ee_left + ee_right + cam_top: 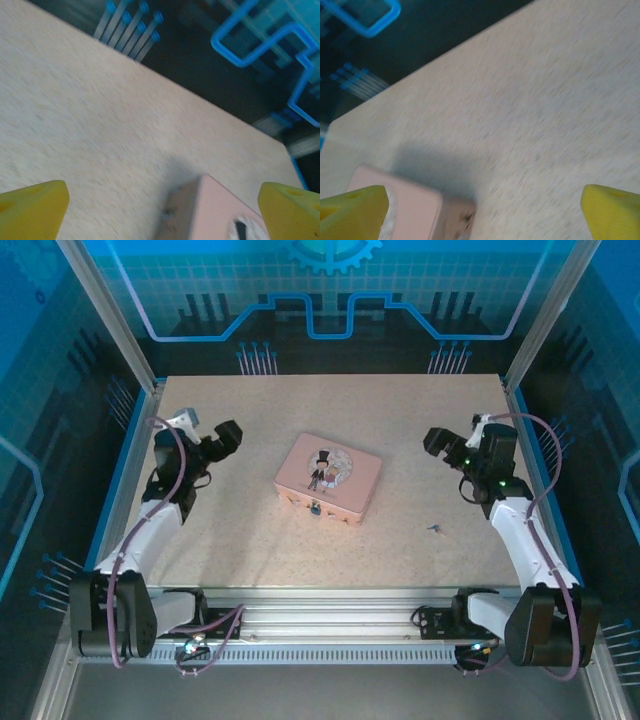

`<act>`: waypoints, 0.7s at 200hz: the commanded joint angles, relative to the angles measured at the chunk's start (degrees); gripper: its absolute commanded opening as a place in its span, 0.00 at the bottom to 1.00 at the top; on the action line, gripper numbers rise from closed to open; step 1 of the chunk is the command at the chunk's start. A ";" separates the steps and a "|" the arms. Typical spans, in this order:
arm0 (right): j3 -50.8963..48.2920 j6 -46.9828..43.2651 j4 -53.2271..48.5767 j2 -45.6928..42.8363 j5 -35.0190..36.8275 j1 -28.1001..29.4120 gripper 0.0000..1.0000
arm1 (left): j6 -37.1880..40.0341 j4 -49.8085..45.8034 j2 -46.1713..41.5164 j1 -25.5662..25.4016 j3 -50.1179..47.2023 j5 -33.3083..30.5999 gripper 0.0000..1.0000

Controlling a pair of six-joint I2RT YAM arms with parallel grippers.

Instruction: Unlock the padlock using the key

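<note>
Top external view: a pink rectangular tin (pixel 328 478) with a top-hatted cartoon figure on its lid lies a little askew in the middle of the speckled beige worktop (pixel 240 550). The tiny dark blue-grey padlock (pixel 316 508) sits at the middle of the tin's near wall, apparently hooked through the clasp to hold the lid shut. It faces the arm bases, which should leave its keyhole side reachable from the front.

The tiny thin silvery-grey metal key (pixel 434 529) lies flat and loose on the worktop, apart from the tin, to its right and slightly nearer the bases. That puts it on the right arm's (pixel 515 530) side, so that arm looks the natural one to fetch it.

Both arms are folded back at the worktop's outer edges, well apart from the tin, key and padlock. The left jaws, on the left arm (pixel 150 530), stand wide open and hold nothing; in the left wrist view the yellow fingertips (pixel 32 207) sit at opposite corners with the tin's corner between them. The right jaws are equally wide and empty, with fingertips (pixel 352 207) spread likewise.

Nothing is grasped, so fetching the key seems to be the first step.
</note>
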 commanded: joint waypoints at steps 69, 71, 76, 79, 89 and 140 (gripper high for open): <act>-10.75 8.22 -5.16 -3.18 -11.23 10.15 1.00 | -3.31 -11.07 19.10 -6.88 11.28 18.77 0.83; -10.93 8.33 -5.00 -3.04 -11.18 10.40 1.00 | -3.31 -11.02 19.58 -7.00 11.51 18.90 0.83; -11.34 8.67 -4.52 -2.82 -11.00 10.96 1.00 | -3.31 -10.73 20.81 -7.32 12.03 19.32 0.82; -11.63 8.87 -4.29 -2.61 -10.87 11.31 1.00 | -3.37 -10.62 21.50 -7.54 12.31 19.43 0.82; -12.36 9.71 -3.08 -1.97 -10.73 12.40 1.00 | -3.65 -9.94 23.49 -8.23 13.12 20.09 0.81; -12.32 12.09 1.69 4.57 -10.61 16.83 0.98 | -3.41 -10.65 27.45 -13.25 15.91 21.69 0.76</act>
